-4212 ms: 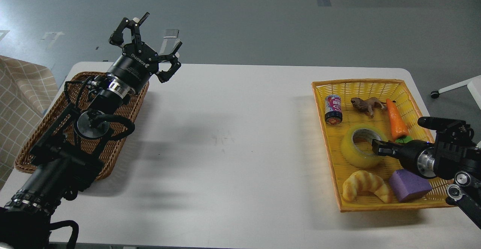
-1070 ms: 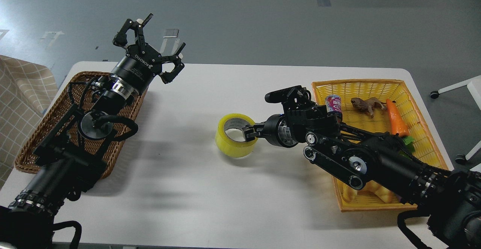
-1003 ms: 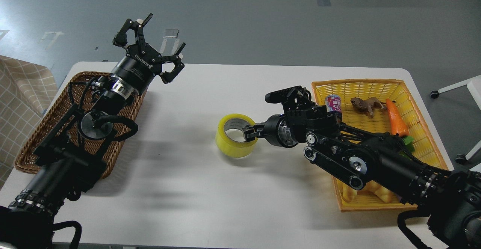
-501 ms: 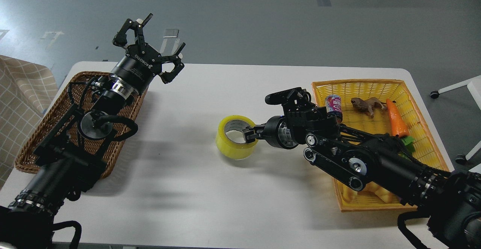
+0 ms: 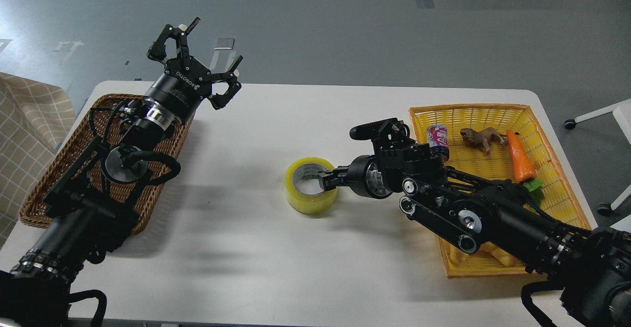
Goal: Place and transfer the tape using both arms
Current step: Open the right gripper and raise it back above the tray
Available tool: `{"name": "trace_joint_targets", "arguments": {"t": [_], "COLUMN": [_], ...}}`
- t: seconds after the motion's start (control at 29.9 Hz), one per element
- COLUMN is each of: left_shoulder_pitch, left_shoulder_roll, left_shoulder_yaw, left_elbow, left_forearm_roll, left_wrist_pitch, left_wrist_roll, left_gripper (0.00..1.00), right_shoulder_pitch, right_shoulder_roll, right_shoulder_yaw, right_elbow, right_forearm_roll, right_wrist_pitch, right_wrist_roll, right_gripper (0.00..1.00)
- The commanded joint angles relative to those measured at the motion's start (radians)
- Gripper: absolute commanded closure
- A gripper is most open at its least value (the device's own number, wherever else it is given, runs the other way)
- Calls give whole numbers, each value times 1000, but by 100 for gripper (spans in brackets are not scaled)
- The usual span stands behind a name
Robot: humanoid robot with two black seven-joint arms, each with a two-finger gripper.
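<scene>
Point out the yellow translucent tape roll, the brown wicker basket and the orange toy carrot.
yellow translucent tape roll [image 5: 306, 202], head view, front outer wall.
brown wicker basket [image 5: 59, 171], head view, bare woven floor.
orange toy carrot [image 5: 520, 159], head view, mid body.

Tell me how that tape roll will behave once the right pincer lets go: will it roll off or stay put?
The tape looks to lie flat on the table, core opening up, so it will likely stay put. The right pincer grips its wall at the rim, so withdrawing may drag or tip it slightly. It looks rigid; the glossy outer wrap may be slippery.
</scene>
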Motion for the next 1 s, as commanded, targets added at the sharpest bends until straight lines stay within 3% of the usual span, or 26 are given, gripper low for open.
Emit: {"name": "trace_joint_targets", "arguments": {"t": [0.0,0.07,0.13,0.4,0.57,0.97], "left_shoulder_pitch": [0,0,0,0,2,2], "left_shoulder_roll": [0,0,0,1,6,15], "left_shoulder_yaw": [0,0,0,1,3,0], "left_elbow": [0,-1,0,0,0,0], "left_forearm_roll": [0,0,0,0,0,0], "left_wrist_pitch": [0,0,0,0,0,0], "left_wrist_roll": [0,0,0,0,0,0], "left_gripper": [1,1,1,1,1,1], "right_shoulder_pitch": [-3,-6,-6,-1,-21,-217], "right_shoulder_roll": [0,0,0,0,-92,-69], "right_shoulder_yaw": [7,46,98,191,302,982], "right_elbow": [-1,1,1,130,252,305], "right_forearm_roll": [2,2,15,86,166,486], "right_wrist_pitch": [0,0,0,0,0,0], "right_wrist_roll": [0,-1,-3,-12,-11,-3], "right_gripper": [33,12,3,0,1,0]}}
